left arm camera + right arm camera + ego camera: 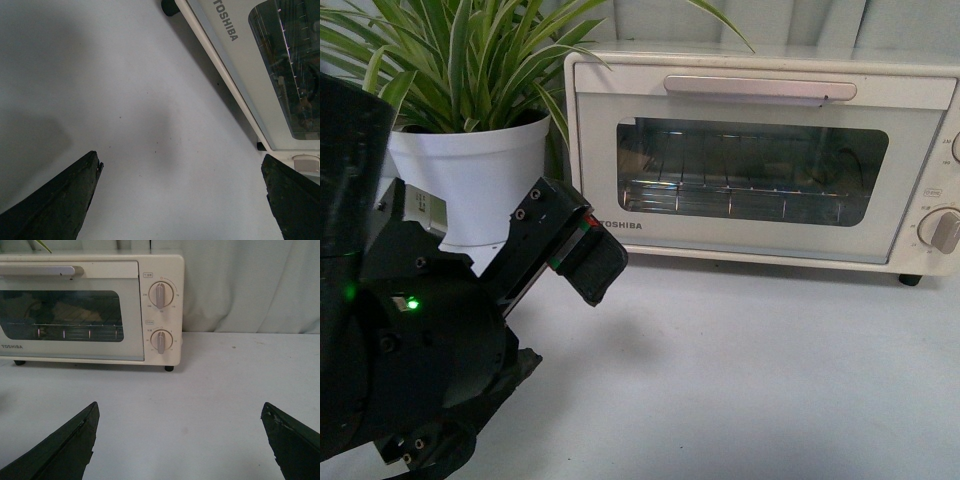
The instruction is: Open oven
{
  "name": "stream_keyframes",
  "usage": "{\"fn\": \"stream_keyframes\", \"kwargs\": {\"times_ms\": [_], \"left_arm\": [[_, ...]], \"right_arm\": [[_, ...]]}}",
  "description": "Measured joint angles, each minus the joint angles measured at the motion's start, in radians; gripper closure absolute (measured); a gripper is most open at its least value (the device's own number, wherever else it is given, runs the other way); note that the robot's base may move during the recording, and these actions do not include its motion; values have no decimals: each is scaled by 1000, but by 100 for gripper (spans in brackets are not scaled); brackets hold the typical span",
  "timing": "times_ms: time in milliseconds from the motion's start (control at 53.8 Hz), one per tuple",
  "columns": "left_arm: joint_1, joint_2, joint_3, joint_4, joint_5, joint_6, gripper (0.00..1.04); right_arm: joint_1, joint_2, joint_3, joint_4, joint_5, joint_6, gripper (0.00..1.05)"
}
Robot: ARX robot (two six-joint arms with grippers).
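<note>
Desk [770, 380], pale grey and flat, carries the cream-white boxy toaster oven [760, 160] at its far side, right of a white potted plant [470, 170]. The glass door is shut and its long bar handle [760, 88] untouched, so the whole job is left. The left hand [181, 160] gapes wide near the oven's lower left corner. The right hand [180, 407] gapes wide too, well back from the oven. The front view crops the oven's right edge and shows no right arm.
</note>
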Motion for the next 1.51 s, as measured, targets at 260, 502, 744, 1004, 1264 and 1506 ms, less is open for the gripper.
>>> {"fn": "stream_keyframes", "kwargs": {"times_ms": [260,502,744,1004,1264,1506], "left_arm": [[-29,96,77,-28,-1,-30,7],[-33,126,109,-28,-3,-57,7],[-32,127,111,-28,-4,-69,7],[-32,127,109,-22,-6,-75,7],[-32,127,108,-22,-10,-76,7],[-31,126,108,-22,-9,-76,7]], "right_arm": [[0,0,0,0,0,0,9],[0,0,0,0,0,0,9],[42,244,106,-31,-66,155,9],[168,597,340,144,45,192,9],[264,1022,676,175,193,245,9],[275,1258,852,130,251,302,9]]}}
